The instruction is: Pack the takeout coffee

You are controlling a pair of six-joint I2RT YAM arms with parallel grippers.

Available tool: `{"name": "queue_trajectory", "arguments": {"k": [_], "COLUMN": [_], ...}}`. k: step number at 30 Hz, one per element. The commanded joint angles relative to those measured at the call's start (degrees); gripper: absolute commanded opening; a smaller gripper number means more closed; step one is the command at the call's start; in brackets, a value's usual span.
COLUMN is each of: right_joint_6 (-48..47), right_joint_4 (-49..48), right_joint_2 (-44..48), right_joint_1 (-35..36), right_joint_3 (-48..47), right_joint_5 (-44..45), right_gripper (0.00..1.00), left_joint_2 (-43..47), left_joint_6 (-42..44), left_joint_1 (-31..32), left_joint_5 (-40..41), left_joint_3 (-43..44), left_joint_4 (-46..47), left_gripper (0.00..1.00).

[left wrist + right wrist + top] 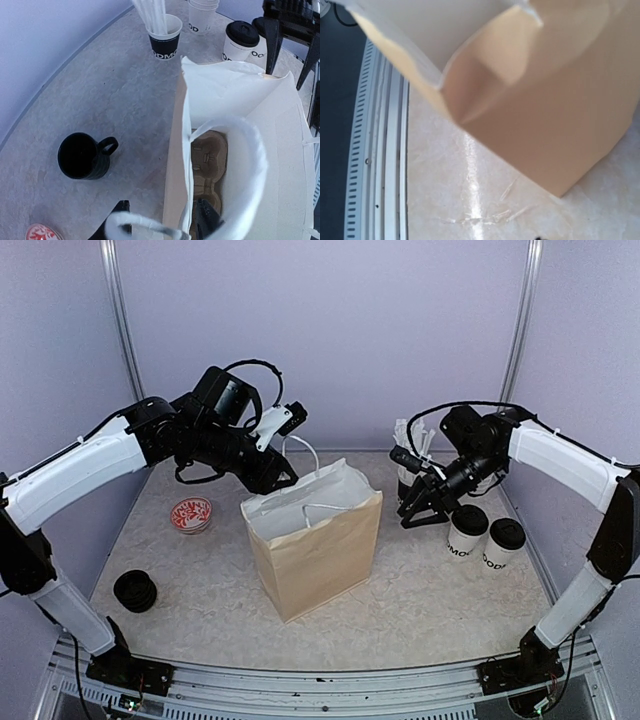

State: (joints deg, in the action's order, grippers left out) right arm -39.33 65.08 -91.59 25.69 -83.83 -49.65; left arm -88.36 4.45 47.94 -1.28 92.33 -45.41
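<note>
Our left gripper [162, 215] straddles the paper bag [320, 540] rim, jaws apart, so if that wall slips free the mouth flops shut on us. Our right gripper [423, 520] is spread and empty, with the takeout coffee [468, 532] just right of it. If we swing in sloppy, the cups tip.

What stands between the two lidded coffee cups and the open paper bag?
Nothing visible stands on the table between the lidded cups and the paper bag. Only the bag's white handle arches across its open mouth, over the cup carrier inside.
</note>
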Motion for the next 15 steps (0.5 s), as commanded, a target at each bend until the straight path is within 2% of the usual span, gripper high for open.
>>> {"name": "queue_trajectory", "arguments": {"k": [1, 5, 9, 15], "right_joint_6": [0.8, 1.0, 1.1, 1.4], "right_joint_4": [-0.3, -0.3, -0.5, -0.7], "right_joint_2": [2.0, 2.3, 2.6, 2.3], "right_joint_1": [-1.4, -2.0, -2.8, -4.5], "right_joint_3": [0.1, 0.2, 0.6, 0.3], "right_joint_5": [0.3, 0.3, 0.4, -0.8], "right_gripper": [0.45, 0.43, 0.42, 0.42], "left_joint_2": [-3.8, -6.9, -7.0, -4.7], "left_joint_6": [4.8, 6.2, 7.3, 8.7], "left_joint_1": [-0.1, 0.0, 1.5, 9.7], "left_joint_5": [-6.5, -8.0, -9.7, -9.0], "left_joint_3": [4.5, 9.3, 10.2, 10.2], "left_joint_4": [3.4, 2.5, 3.3, 2.8], "left_gripper": [0.38, 0.11, 0.0, 0.0]}}
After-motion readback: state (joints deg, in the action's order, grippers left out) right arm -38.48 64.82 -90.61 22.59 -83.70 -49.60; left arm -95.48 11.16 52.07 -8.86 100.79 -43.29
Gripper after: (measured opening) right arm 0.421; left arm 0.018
